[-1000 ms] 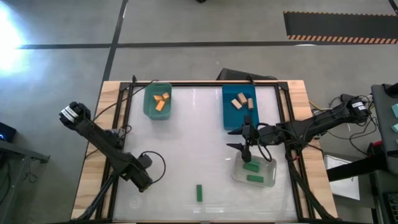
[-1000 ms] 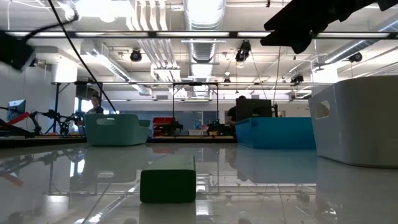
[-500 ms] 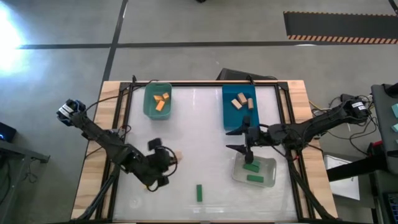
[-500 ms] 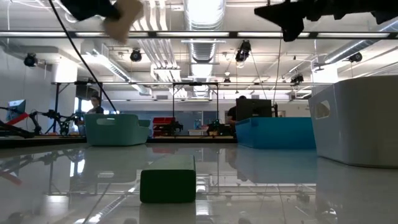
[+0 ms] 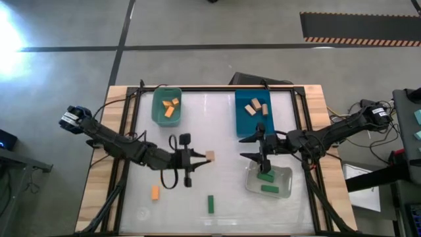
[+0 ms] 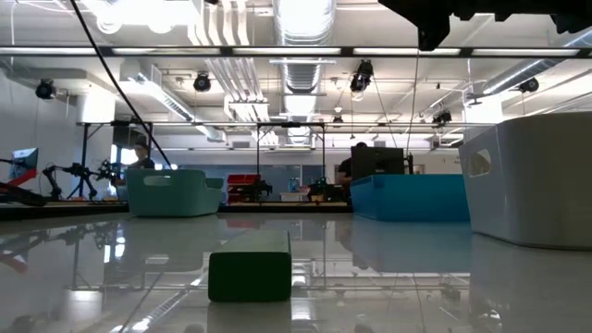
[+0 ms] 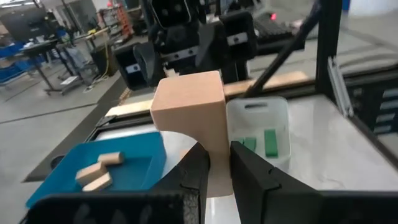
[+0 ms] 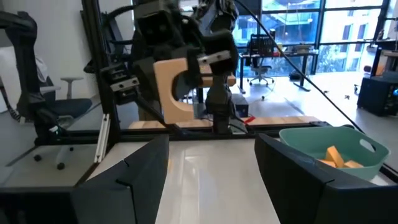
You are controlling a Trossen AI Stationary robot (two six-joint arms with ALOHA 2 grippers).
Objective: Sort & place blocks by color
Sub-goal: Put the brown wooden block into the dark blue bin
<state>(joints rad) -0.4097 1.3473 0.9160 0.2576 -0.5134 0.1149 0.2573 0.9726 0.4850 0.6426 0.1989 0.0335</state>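
High view: left claw (image 5: 201, 158) is out over the middle of the tabletop (image 5: 217, 125), clamped on a tan block (image 5: 210, 156). Right claw (image 5: 252, 147) hangs at the far edge of the clear bin (image 5: 284, 187), fingers spread wide, nothing in them. Clear bin holds three green blocks (image 5: 267, 182). Blue bin (image 5: 242, 122) at the back right holds tan blocks (image 5: 255, 106); teal bin (image 5: 160, 116) at the back left holds orange blocks (image 5: 170, 107). Loose on the tabletop: an orange block (image 5: 155, 193) near the front left and a green block (image 5: 210, 204) near the front centre, well apart. Low view: the green block (image 6: 250, 265) lies flat in the foreground; teal bin (image 6: 174, 192) left, blue bin (image 6: 407, 197) right of centre, clear bin (image 6: 527, 180) at far right; dark arm parts show at the top edge. Left wrist view: both fingers (image 7: 198, 171) pinch the tan block (image 7: 189, 115) upright; beyond it the blue bin (image 7: 134, 168) with tan blocks (image 7: 99, 171), the clear bin (image 7: 258, 118) with green blocks (image 7: 269, 142), and the right arm. Right wrist view: own fingers (image 8: 134, 180) stand far apart; the left claw (image 8: 196, 65) with the tan block (image 8: 171, 93) faces it, teal bin (image 8: 326, 152) with orange blocks (image 8: 339, 158) to one side.
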